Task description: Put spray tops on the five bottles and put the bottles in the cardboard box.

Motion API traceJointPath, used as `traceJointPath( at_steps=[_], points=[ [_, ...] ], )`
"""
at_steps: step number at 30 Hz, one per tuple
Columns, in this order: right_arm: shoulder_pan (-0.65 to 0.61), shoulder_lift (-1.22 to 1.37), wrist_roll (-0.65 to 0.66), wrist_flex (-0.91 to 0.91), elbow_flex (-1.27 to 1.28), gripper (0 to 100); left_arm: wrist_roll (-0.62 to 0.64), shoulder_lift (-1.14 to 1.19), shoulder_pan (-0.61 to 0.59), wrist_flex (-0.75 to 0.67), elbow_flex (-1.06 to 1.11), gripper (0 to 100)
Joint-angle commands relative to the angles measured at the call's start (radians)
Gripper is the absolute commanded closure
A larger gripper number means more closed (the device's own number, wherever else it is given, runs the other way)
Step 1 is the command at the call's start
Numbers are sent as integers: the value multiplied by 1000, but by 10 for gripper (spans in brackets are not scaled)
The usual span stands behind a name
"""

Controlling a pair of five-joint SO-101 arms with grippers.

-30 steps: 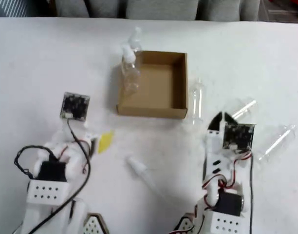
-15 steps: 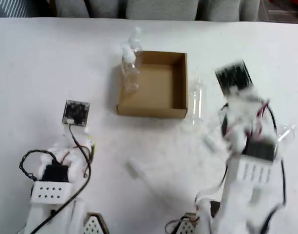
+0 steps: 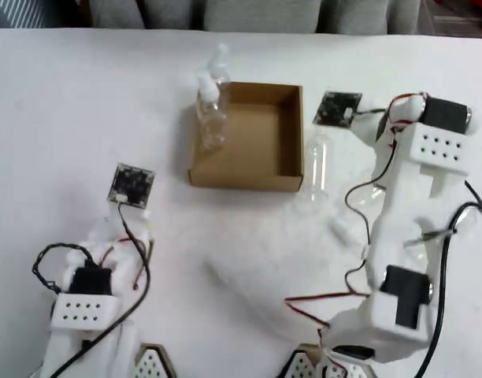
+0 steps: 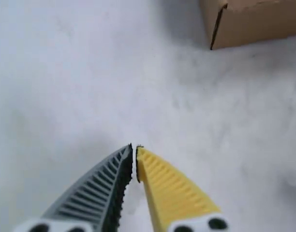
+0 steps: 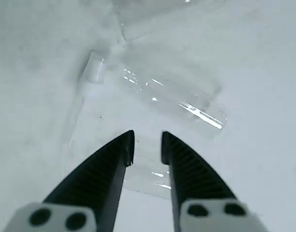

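Note:
The open cardboard box (image 3: 249,138) stands mid-table, and its corner (image 4: 249,19) shows in the left wrist view. Two clear bottles with spray tops (image 3: 211,110) stand against its left wall. A topless clear bottle (image 3: 318,164) lies along its right wall. My right gripper (image 5: 147,145) hovers open, with a narrow gap, just above clear bottles lying on the table (image 5: 172,96); nothing is between its fingers. That arm's wrist (image 3: 338,109) is stretched out by the box's far right corner. My left gripper (image 4: 134,151) is shut and empty over bare table near the front left.
A loose spray top (image 3: 225,276) lies in front of the box, a small clear piece (image 3: 339,228) to its right. The right arm's body (image 3: 398,236) covers the right side of the table. Chairs line the far edge.
The right arm swung from the front of the table up and forward to beside the box's right wall. The left arm drew back slightly and its yellow finger went out of sight.

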Motion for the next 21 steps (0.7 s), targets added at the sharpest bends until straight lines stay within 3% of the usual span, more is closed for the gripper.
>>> traceJointPath(
  at_steps=[1, 7, 12, 21],
  points=[
    [45, 50, 104, 7, -44, 776, -14, -19, -7, -32, -9, 976],
    [101, 183, 173, -125, -44, 754, -23, -19, -12, -32, -6, 976],
    [116, 297, 175, -254, -46, 728, -129, -18, -7, -32, -5, 976],
    [96, 390, 265, -344, -46, 711, -138, -19, -5, -101, 34, 976]
  ],
)
